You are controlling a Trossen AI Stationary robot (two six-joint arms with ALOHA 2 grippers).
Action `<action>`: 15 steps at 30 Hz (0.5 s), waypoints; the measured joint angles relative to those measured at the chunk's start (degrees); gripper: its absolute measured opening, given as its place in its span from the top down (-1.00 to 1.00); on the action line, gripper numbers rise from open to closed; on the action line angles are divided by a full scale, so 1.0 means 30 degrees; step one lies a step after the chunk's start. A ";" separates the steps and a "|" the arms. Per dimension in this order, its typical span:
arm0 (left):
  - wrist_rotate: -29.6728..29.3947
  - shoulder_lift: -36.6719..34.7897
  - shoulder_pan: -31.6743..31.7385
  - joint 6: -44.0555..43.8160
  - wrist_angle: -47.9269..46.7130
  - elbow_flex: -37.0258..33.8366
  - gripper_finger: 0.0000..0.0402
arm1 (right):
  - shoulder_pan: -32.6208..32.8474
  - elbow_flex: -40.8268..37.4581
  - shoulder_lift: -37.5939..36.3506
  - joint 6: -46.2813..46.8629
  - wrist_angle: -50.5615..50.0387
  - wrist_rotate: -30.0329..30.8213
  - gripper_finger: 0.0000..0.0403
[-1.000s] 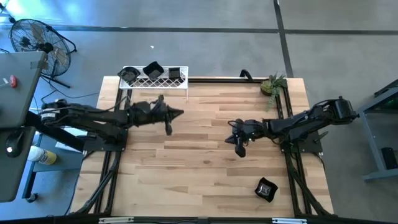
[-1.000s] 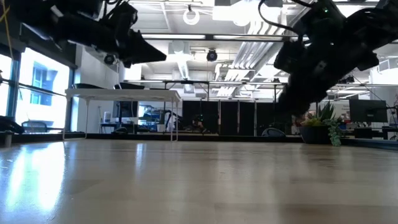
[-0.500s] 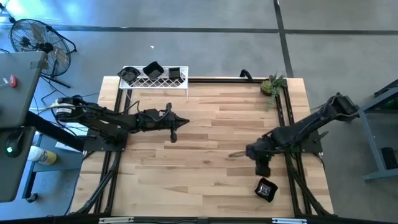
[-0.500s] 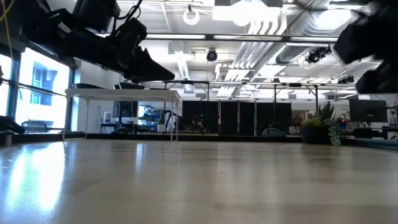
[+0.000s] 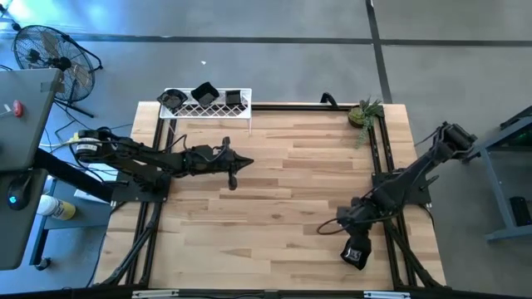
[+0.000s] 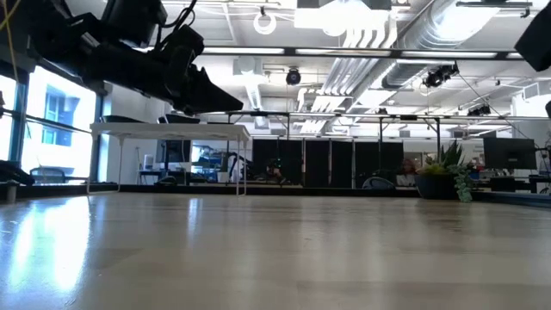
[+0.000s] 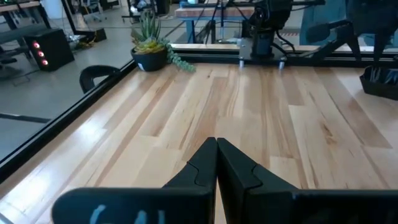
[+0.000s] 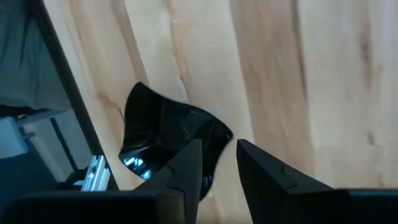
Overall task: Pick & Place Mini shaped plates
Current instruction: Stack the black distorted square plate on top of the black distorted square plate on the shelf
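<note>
Rack [image 5: 204, 105] sits at the table's [image 5: 274, 191] back left corner with three plates [image 5: 204, 92] on it, plant [image 5: 363, 113] at back right. Another plate [image 5: 356, 255] lies front right, right under the right gripper [image 5: 357, 242]. Left gripper [image 5: 233, 170] hangs left of center.

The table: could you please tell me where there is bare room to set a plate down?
Bare wood spans the table middle, between the left gripper and right gripper. Crowded: the rack, and the near right corner by the black plate.
</note>
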 joint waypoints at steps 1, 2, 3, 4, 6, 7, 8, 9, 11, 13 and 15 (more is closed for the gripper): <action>0.0000 0.0000 0.0000 0.0011 -0.0001 0.0000 0.99 | 0.0107 -0.0200 0.0000 0.0040 0.0334 0.0044 0.53; 0.0002 0.0000 0.0000 0.0011 -0.0017 0.0000 0.99 | 0.0185 -0.0399 0.0000 0.0090 0.0581 0.0208 0.54; 0.0002 0.0000 0.0000 0.0011 -0.0045 0.0000 0.99 | 0.0207 -0.0592 0.0000 0.0206 0.0860 0.0321 0.55; 0.0002 0.0000 0.0000 0.0011 -0.0086 0.0000 0.99 | 0.0253 -0.0771 0.0000 0.0370 0.1108 0.0327 0.56; 0.0002 0.0000 0.0000 0.0003 -0.0151 0.0000 0.99 | 0.0356 -0.1094 0.0000 0.0451 0.1479 0.0124 0.58; 0.0002 0.0000 0.0000 -0.0004 -0.0151 0.0000 0.99 | 0.0411 -0.1234 0.0000 0.0449 0.1631 0.0160 0.59; 0.0002 0.0000 0.0000 -0.0010 -0.0144 0.0000 0.99 | 0.0419 -0.1341 0.0000 0.0447 0.1748 0.0197 0.60; 0.0009 0.0000 0.0000 -0.0017 -0.0150 0.0000 0.99 | 0.0426 -0.1428 0.0000 0.0440 0.1835 0.0302 0.60; 0.0016 0.0000 0.0000 -0.0026 -0.0151 0.0000 0.99 | 0.0419 -0.1587 0.0000 0.0445 0.2002 0.0372 0.61; 0.0017 0.0000 0.0000 -0.0026 -0.0151 0.0000 0.99 | 0.0411 -0.1714 0.0000 0.0447 0.2062 0.0433 0.61; 0.0023 0.0000 0.0000 -0.0033 -0.0151 0.0000 0.99 | 0.0411 -0.1971 0.0000 0.0445 0.2479 0.0388 0.61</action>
